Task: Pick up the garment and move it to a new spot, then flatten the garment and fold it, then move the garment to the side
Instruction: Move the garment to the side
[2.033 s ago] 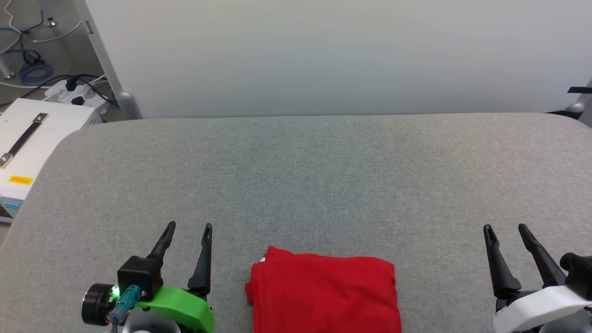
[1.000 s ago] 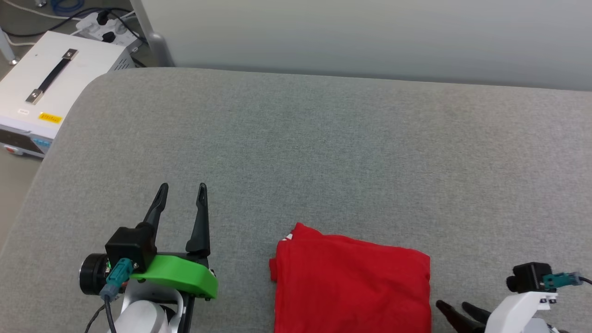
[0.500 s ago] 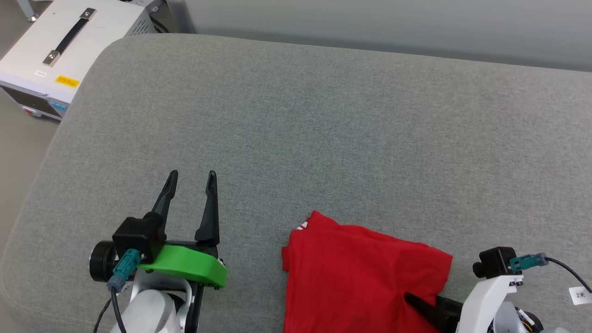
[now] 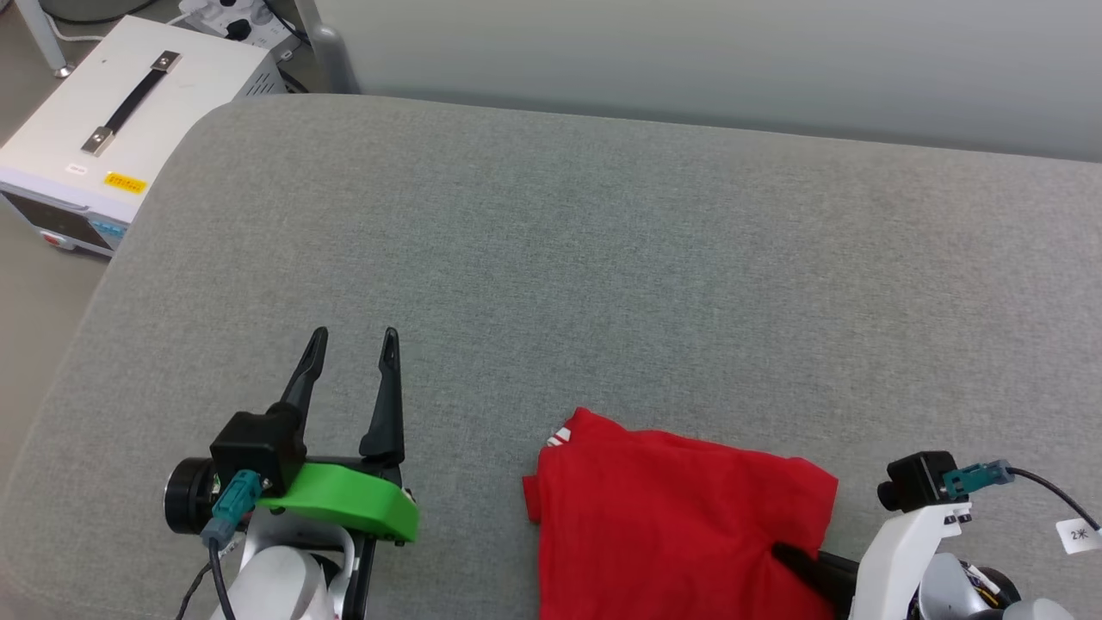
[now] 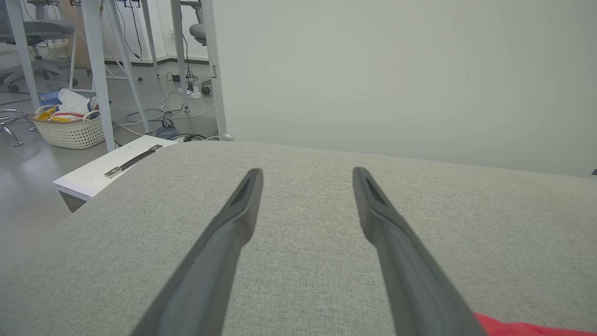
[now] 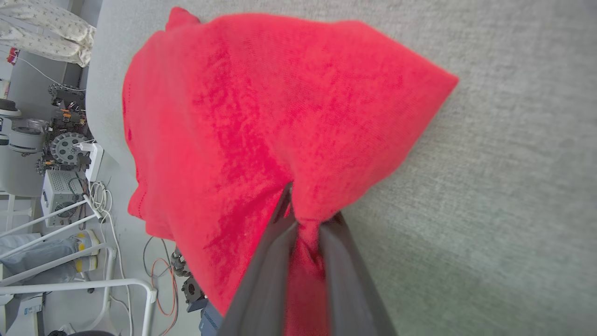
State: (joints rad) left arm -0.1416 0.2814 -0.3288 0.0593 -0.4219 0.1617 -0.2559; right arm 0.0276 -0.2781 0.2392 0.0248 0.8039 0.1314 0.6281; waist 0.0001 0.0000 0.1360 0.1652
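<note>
Right gripper (image 6: 305,217) pinches the garment (image 4: 671,508) at its four-o'clock edge.
My small bunched hold could slip on lifting; left gripper (image 4: 351,340) hangs spread.

Grey fabric tabletop (image 4: 603,258), pale partition (image 4: 689,52) behind it, with a white handled case (image 4: 112,112) off its left corner, and a woven basket (image 5: 70,133) and loose cables (image 5: 163,132) on the floor (image 5: 28,196).
</note>
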